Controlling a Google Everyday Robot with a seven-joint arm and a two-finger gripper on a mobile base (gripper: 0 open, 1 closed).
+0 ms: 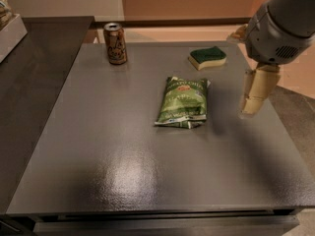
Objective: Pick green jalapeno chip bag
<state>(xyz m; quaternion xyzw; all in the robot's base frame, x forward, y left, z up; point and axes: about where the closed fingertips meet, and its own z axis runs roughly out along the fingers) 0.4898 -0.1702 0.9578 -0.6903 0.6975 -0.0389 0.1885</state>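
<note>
End effector [253, 95] hangs over the right side of the surface [98, 156], near the green jalapeno chip bag [183, 102], seemingly not touching it; it is open.

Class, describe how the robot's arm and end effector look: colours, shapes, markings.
The arm is a thick, rounded, light grey housing with a small dark slotted vent. The end effector, above the right edge of the table, right of the green jalapeno chip bag, is pale beige, blocky and segmented. No cables or lettering show.
</note>
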